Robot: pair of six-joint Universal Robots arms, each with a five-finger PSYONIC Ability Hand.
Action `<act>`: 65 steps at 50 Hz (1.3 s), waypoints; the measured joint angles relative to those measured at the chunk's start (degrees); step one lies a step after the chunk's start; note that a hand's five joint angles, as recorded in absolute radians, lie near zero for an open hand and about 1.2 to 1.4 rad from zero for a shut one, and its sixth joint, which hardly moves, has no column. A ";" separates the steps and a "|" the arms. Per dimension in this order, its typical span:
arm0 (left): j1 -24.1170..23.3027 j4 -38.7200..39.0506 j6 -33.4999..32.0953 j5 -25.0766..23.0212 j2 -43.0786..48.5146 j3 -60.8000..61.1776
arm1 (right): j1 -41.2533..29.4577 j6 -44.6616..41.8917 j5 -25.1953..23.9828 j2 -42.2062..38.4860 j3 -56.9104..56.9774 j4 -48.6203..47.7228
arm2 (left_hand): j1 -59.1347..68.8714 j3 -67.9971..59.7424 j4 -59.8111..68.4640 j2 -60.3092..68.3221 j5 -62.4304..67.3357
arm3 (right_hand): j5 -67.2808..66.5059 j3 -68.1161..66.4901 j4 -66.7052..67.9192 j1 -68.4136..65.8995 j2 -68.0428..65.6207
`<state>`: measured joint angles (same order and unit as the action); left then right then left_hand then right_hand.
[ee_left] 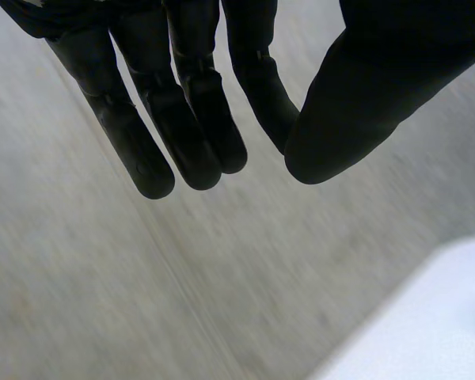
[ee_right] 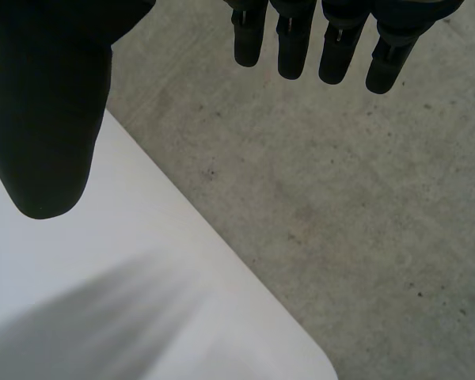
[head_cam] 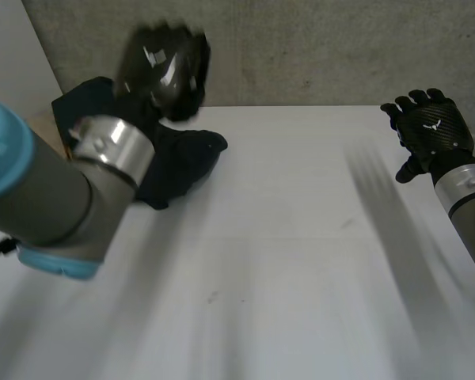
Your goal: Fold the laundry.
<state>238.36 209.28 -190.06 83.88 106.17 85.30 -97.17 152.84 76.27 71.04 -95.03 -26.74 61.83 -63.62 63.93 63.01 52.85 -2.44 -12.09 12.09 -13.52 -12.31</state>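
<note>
the dark cloth [head_cam: 182, 158] lies bunched at the upper left of the head view, on the desk's [head_cam: 285, 261] far corner, not yet folded. the left hand [head_cam: 165, 67] hangs above it, fingers released and empty, likely placed to reach down for it. the right hand [head_cam: 431, 131] hovers at the upper right, fingers relaxed, holding nothing.

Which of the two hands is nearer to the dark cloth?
The left hand, raised close by the dark cloth; the right hand is far across the white table.
</note>
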 measured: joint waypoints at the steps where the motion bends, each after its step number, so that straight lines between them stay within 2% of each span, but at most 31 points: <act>1: -0.07 -0.31 -0.11 0.06 0.88 0.72 | 0.11 -0.02 -0.02 -0.07 0.12 0.42 | -2.42 3.13 -2.46 -2.37 -2.19 | 0.00 0.00 0.00 0.00 0.00; 2: -0.04 -0.52 -0.25 0.15 1.82 1.12 | 0.15 -0.03 -0.03 -0.11 0.17 0.60 | -2.42 3.13 -2.46 -2.37 -2.19 | 0.00 0.00 0.00 0.00 0.00; 3: 0.14 -0.84 -0.54 0.34 3.37 1.34 | 0.24 -0.07 -0.08 -0.29 0.29 1.05 | -27.72 24.20 -24.84 -25.14 -24.10 | 0.00 0.00 0.00 0.00 0.00; 4: 0.36 -1.03 -0.85 0.47 4.53 1.23 | 0.26 -0.10 -0.13 -0.43 0.33 1.26 | -27.72 24.20 -24.84 -25.14 -24.10 | 0.00 0.00 0.00 0.00 0.00; 5: 0.77 -1.24 -1.40 0.68 6.08 0.75 | 0.26 -0.13 -0.18 -0.64 0.34 1.41 | -40.44 35.95 -36.81 -35.76 -36.07 | 0.00 0.00 0.00 0.00 0.00; 6: 1.19 -1.44 -2.02 0.84 7.43 0.14 | 0.24 -0.16 -0.23 -0.92 0.35 1.50 | -46.85 44.31 -45.28 -44.05 -44.51 | 0.00 0.00 0.00 0.00 0.00; 11: 4.75 -2.65 -7.90 1.45 15.89 -5.77 | 0.05 -0.36 -0.47 -2.81 0.26 1.59 | -47.56 48.08 -48.72 -47.33 -48.21 | 0.00 0.00 0.00 0.00 0.00; 19: 12.77 -3.77 -23.29 1.62 29.49 -16.63 | -0.33 -0.65 -0.62 -5.55 0.03 1.46 | -47.54 48.08 -48.72 -47.32 -48.21 | 0.00 0.00 0.00 0.00 -0.02; 24: 16.41 -3.60 -28.78 1.33 35.76 -21.50 | -0.46 -1.61 -0.58 -6.94 0.10 1.42 | -40.63 43.50 -43.65 -42.73 -42.48 | 0.00 0.00 0.00 0.00 -0.02; 26: 17.14 -3.43 -29.66 1.18 37.62 -23.17 | -0.50 -2.34 -0.49 -7.43 0.15 1.41 | -20.28 25.66 -25.76 -23.85 -25.12 | 0.00 0.00 0.00 0.00 -0.02; 27: 17.28 -3.20 -29.84 1.14 38.33 -23.86 | -0.50 -2.77 -0.42 -7.60 0.17 1.40 | -7.54 12.25 -13.57 -11.30 -13.36 | 0.00 0.00 0.00 0.00 -0.02; 29: 17.12 -2.62 -29.80 1.15 38.72 -24.34 | -0.49 -3.27 -0.32 -7.76 0.19 1.40 | 0.50 2.44 -2.59 -1.43 -2.27 | 0.00 0.00 0.00 0.00 -0.02; 31: 16.25 -1.32 -29.22 1.25 38.07 -24.31 | -0.47 -3.83 -0.18 -7.84 0.20 1.40 | 3.90 -3.94 4.03 4.98 3.93 | 0.00 0.00 0.00 0.00 -0.02; 35: 12.95 1.38 -25.91 1.77 32.90 -22.01 | -0.44 -4.33 0.03 -7.70 0.20 1.42 | 3.90 -4.45 4.64 5.44 4.06 | 0.00 0.00 0.00 0.00 -0.02; 40: 5.57 3.73 -15.94 2.63 19.58 -15.39 | -0.45 -4.33 0.17 -7.32 0.19 1.43 | 3.90 -4.48 4.80 5.44 4.05 | 0.00 0.00 0.00 0.00 -0.02; 41: 5.57 3.73 -15.94 2.63 19.58 -15.39 | -0.45 -4.33 0.17 -7.32 0.19 1.43 | 3.90 -4.48 4.80 5.44 4.05 | 0.00 0.00 0.00 0.00 -0.02; 43: 1.59 3.64 -10.85 2.78 13.12 -12.24 | -0.48 -4.23 0.20 -7.19 0.17 1.43 | 3.90 -4.49 4.81 5.44 4.05 | 0.00 0.00 0.00 0.00 -0.02; 48: -5.78 1.68 -4.23 2.75 4.95 -6.43 | -0.46 -4.08 0.26 -6.78 0.09 1.43 | 3.90 -4.70 4.82 5.47 4.05 | 0.00 0.00 0.00 0.00 -0.02; 53: -11.68 -1.74 -2.25 2.71 3.36 -1.55 | -0.17 -3.96 0.29 -6.41 0.09 1.38 | 3.90 -4.77 4.82 5.51 4.05 | 0.00 0.00 0.00 0.00 -0.02; 58: -17.43 -5.89 -2.10 2.76 7.59 2.96 | 0.10 -3.85 0.29 -6.25 0.29 1.35 | 3.90 -4.73 4.79 5.48 4.06 | 0.00 0.00 0.00 0.00 -0.02; 59: -18.32 -6.68 -2.15 2.78 8.75 3.70 | 0.13 -3.85 0.29 -6.25 0.34 1.34 | 1.15 -2.65 2.60 3.35 2.10 | 0.00 0.00 0.00 0.00 -0.02; 62: -19.53 -8.00 -2.26 2.84 10.73 4.76 | 0.13 -3.85 0.29 -6.25 0.41 1.34 | -21.69 17.24 -17.52 -18.08 -17.89 | 0.00 0.00 0.00 0.00 -0.02; 63: -19.81 -8.44 -2.31 2.87 11.33 5.07 | 0.12 -3.85 0.29 -6.25 0.43 1.34 | -21.69 17.24 -17.52 -18.08 -17.89 | 0.00 0.00 0.00 0.00 -0.02; 64: -19.85 -8.74 -2.34 2.98 11.55 5.23 | 0.10 -3.85 0.29 -6.25 0.45 1.34 | -35.56 33.27 -33.99 -32.90 -33.44 | 0.00 0.00 0.00 0.00 -0.02; 65: -19.42 -8.93 -2.38 3.50 11.22 5.26 | 0.08 -3.86 0.28 -6.25 0.46 1.34 | -42.05 41.48 -42.55 -41.07 -41.73 | 0.00 0.00 0.00 0.00 -0.02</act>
<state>218.95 200.35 -192.44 87.38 117.39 90.56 -97.09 148.98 76.54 64.79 -94.56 -25.40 19.78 -22.13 21.39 21.95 11.12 -2.44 -12.09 12.09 -13.52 -12.33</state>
